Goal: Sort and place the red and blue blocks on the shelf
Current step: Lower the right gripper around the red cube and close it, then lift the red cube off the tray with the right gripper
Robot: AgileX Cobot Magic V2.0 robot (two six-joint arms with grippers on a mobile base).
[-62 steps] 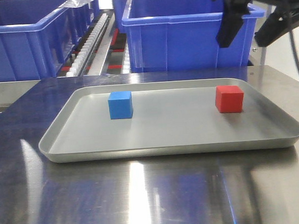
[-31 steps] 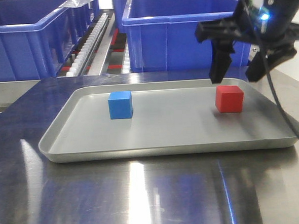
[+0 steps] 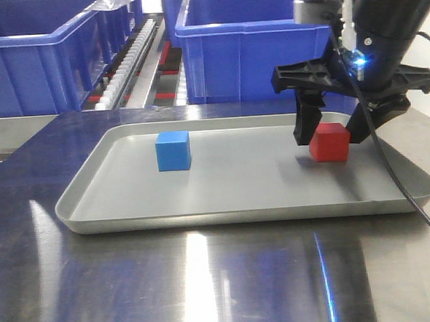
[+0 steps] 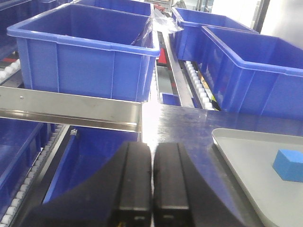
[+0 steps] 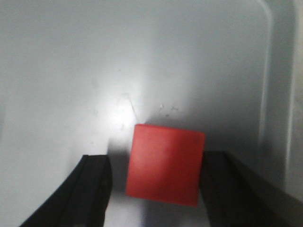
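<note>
Red block sat flat near the right end of the grey tray on the table, straight between the spread, empty jaws of the right pincer, faces slightly skewed to them. Left pincer was clenched on nothing, beyond the tray's left end, nearer the blue block.

One red block, one blue block, one tray.
</note>
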